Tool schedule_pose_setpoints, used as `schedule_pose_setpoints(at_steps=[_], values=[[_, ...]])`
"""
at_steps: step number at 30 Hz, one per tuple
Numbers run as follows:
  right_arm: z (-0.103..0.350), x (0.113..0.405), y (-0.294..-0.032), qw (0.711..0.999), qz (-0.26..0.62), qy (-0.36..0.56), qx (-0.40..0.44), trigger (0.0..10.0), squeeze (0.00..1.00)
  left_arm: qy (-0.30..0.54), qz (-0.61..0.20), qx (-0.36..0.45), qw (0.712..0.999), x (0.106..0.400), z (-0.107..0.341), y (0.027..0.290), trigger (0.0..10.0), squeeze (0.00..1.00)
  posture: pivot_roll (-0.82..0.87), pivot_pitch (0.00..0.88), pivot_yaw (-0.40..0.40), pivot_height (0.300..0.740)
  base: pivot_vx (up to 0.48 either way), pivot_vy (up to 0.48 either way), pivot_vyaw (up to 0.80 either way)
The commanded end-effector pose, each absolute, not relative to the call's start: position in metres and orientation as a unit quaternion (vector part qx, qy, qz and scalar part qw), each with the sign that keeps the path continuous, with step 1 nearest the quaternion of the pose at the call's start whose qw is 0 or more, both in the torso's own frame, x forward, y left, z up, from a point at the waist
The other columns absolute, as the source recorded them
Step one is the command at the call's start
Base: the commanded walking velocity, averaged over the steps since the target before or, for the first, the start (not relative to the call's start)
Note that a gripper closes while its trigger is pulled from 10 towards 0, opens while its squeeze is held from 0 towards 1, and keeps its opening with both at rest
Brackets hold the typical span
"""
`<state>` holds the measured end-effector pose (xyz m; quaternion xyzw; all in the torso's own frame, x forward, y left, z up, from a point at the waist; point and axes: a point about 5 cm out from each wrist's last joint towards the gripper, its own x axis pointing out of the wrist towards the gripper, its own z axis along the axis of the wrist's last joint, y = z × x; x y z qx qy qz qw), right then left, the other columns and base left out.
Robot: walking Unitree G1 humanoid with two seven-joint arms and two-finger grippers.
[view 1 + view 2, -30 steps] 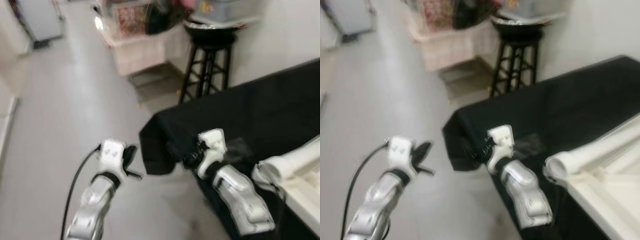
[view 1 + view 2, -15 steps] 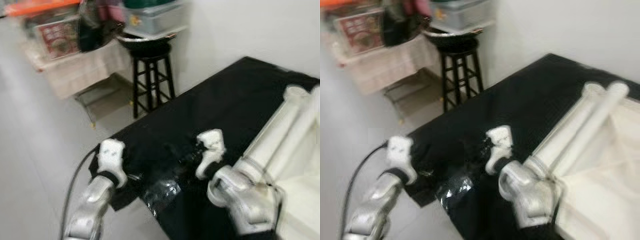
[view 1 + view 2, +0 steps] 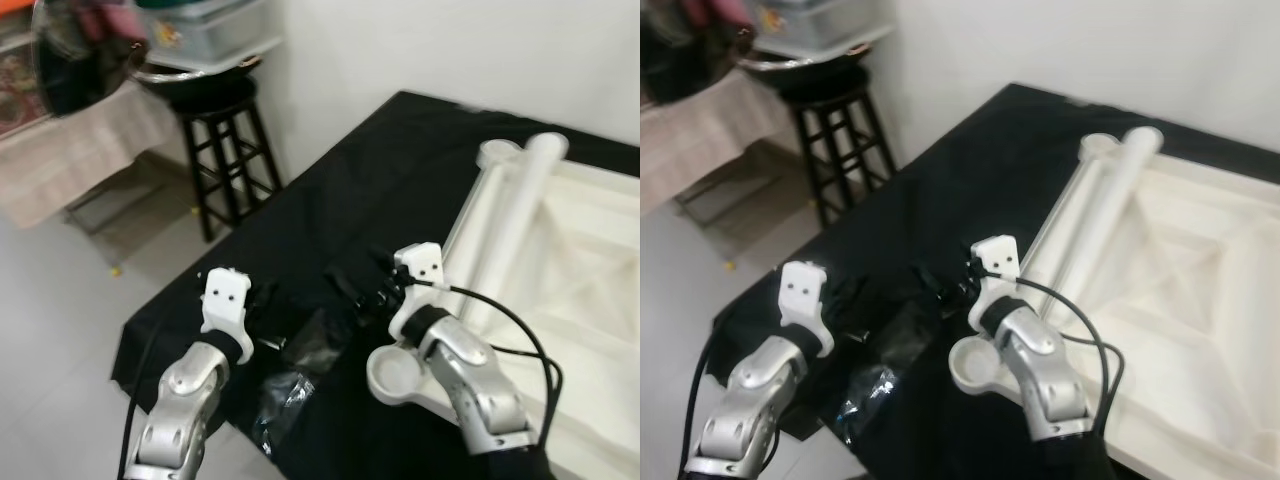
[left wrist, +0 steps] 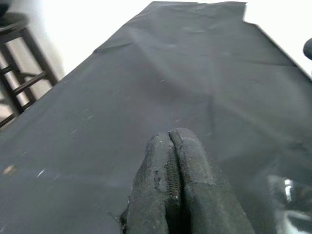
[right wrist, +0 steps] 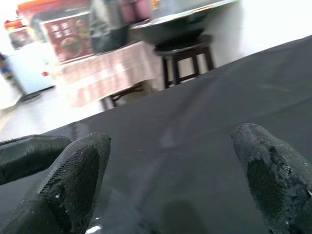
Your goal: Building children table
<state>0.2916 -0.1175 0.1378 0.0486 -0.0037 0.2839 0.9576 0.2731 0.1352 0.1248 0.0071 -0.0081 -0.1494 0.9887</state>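
Note:
A white children's table top [image 3: 585,265] lies upside down on a table draped in black cloth [image 3: 385,165]. Two white tube legs [image 3: 505,215] lie side by side along its left edge, and one flanged end [image 3: 393,377] is close under my right forearm. My right gripper [image 3: 352,290] hovers open over the cloth just left of the legs; its fingers [image 5: 78,170] stand wide apart with nothing between them. My left gripper [image 3: 266,302] is low over the cloth near the table's corner, fingers pressed shut [image 4: 170,139] on nothing.
A crumpled clear plastic bag [image 3: 287,392] lies on the cloth between my arms. A black stool [image 3: 215,150] carrying a dark pan stands by the wall past the table's left edge. Beyond it is a low cloth-covered shelf [image 3: 80,150], with grey floor [image 3: 60,300] at the left.
The camera has swung right, from the floor onto the table, bringing the legs and much of the white top into view. Both grippers now hang over the black cloth.

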Motion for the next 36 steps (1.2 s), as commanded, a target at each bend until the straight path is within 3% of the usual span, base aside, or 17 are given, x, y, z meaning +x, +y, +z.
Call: schedule_pose_setpoints(at_steps=[1, 11, 24, 36], values=[[0.131, 0.290, -0.120, 0.960, 0.277, 0.010, 0.051, 10.0, 0.00, -0.001, -0.146, 0.008, 0.989, 0.272, 0.122, 0.139, 10.0, 0.00, -0.03, 0.081, 0.048, 0.740, 0.000, 0.000, -0.79], [0.134, 0.288, -0.120, 0.956, 0.290, -0.005, 0.050, 10.0, 0.00, -0.002, -0.131, -0.002, 0.991, 0.273, 0.123, 0.142, 10.0, 0.00, -0.03, 0.079, 0.044, 0.740, 0.000, 0.000, -0.06], [0.141, 0.283, -0.120, 0.951, 0.304, -0.033, 0.056, 10.0, 0.00, -0.027, -0.138, 0.000, 0.990, 0.279, 0.139, 0.150, 10.0, 0.00, -0.03, 0.080, 0.049, 0.740, 0.000, 0.480, 0.00], [0.158, 0.280, -0.122, 0.942, 0.322, -0.065, 0.067, 10.0, 0.00, -0.059, -0.202, -0.010, 0.978, 0.278, 0.160, 0.149, 10.0, 0.00, -0.02, 0.083, 0.057, 0.740, 0.000, 0.000, -0.80]])
